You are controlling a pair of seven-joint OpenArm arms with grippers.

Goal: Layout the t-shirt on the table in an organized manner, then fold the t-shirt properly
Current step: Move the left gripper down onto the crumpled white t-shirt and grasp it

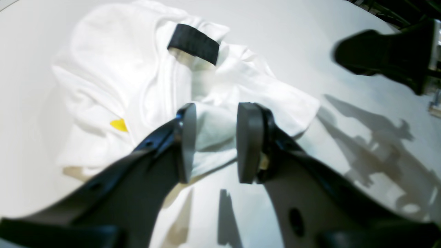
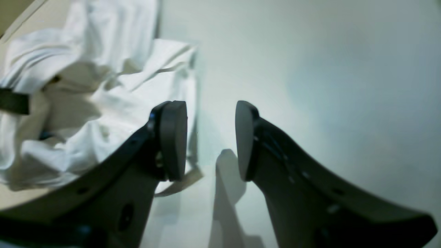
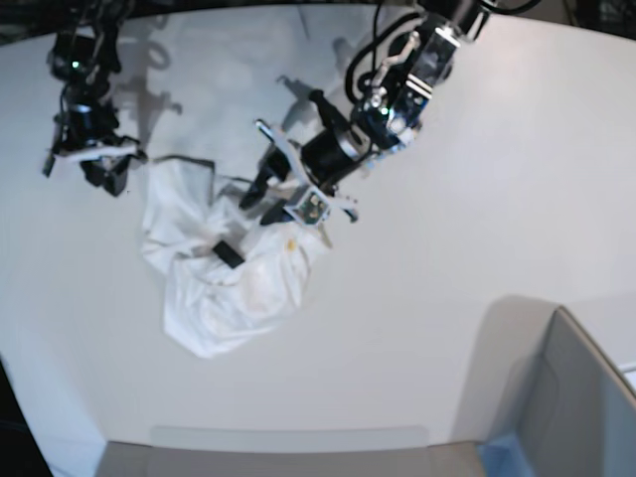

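Shirt [image 3: 224, 273] lies crumpled in a heap on the bench [image 3: 447, 248], left of centre in the base view, well apart from the grey box [image 3: 576, 407] at the near right corner. Black tag [image 3: 228, 253] shows on top of the heap; a small yellow patch [image 3: 291, 243] shows at its right edge.

Left hand [image 3: 260, 197] hangs at the shirt's far right edge, jaws moderately apart. In the left wrist view its pads [image 1: 186, 141] frame a fold of white cloth [image 1: 213, 134]; cannot tell whether they touch it, nothing pinched between them. Tag [image 1: 193, 43] and yellow patch [image 1: 119, 124] lie beyond.

Right hand [image 3: 104, 174] sits at the shirt's far left corner, just beside the cloth. Right wrist view: jaws apart [image 2: 210, 141], bare bench [image 2: 310, 86] between the pads [image 2: 172, 137], shirt [image 2: 86, 96] bunched to the left, its edge running behind the left pad. Holding nothing.

Arm shadows fall on the bench far of the shirt.
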